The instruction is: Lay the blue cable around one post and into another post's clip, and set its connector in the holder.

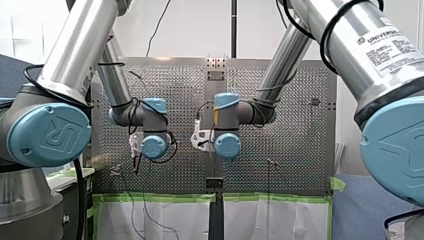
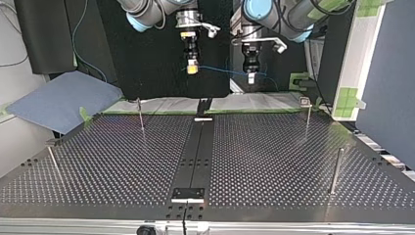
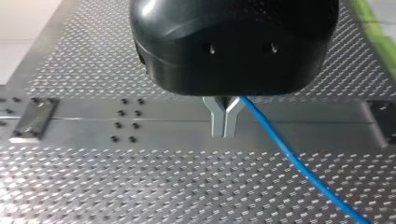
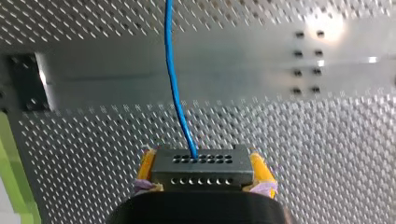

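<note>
Blue cable (image 2: 220, 70) is hanging in the air between your two claws, well above the table (image 2: 274, 156).
Your right claw (image 4: 204, 169) is clenching the black connector (image 4: 201, 161) between its yellow pads (image 4: 148, 165), while your left claw (image 3: 224, 122) is pinching the cable itself further along, metal fingers (image 3: 216, 122) closed on it. Holding both ends is keeping the span off the table and steerable, I judge, so you can loop it round a post (image 2: 140, 115). Nothing on the table is touching the cable yet.
</note>
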Controlling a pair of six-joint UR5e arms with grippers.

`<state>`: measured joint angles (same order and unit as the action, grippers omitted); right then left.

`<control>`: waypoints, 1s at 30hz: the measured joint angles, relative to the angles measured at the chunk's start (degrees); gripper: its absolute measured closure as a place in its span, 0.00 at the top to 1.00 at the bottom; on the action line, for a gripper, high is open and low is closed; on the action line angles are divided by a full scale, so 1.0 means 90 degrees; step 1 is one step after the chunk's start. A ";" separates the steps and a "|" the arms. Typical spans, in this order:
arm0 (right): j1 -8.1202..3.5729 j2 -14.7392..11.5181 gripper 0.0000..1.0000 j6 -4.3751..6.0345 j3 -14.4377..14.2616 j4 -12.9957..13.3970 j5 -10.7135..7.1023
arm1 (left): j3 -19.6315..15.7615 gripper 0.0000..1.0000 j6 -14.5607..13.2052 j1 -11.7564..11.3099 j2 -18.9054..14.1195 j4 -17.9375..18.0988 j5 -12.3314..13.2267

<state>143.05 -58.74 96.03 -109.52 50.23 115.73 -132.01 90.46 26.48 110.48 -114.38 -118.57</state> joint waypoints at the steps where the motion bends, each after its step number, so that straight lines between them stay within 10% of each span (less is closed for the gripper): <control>1: -0.0030 -0.0047 0.00 0.0020 -0.0006 -0.0048 0.0039 | 0.0044 0.00 0.0006 -0.0021 -0.0050 -0.0053 -0.0028; 16: -0.0717 -0.0774 0.00 -0.0109 -0.0387 -0.0774 -0.0349 | 0.0643 0.00 0.0197 -0.0137 -0.0849 -0.0905 -0.0224; 30: -0.1459 -0.1545 0.00 -0.0364 0.0204 -0.1547 -0.1120 | 0.0742 0.00 0.0630 -0.0217 -0.1531 -0.1632 -0.0380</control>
<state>129.91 -72.65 92.76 -107.68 36.31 105.65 -125.33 96.13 24.53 96.70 -129.07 -121.99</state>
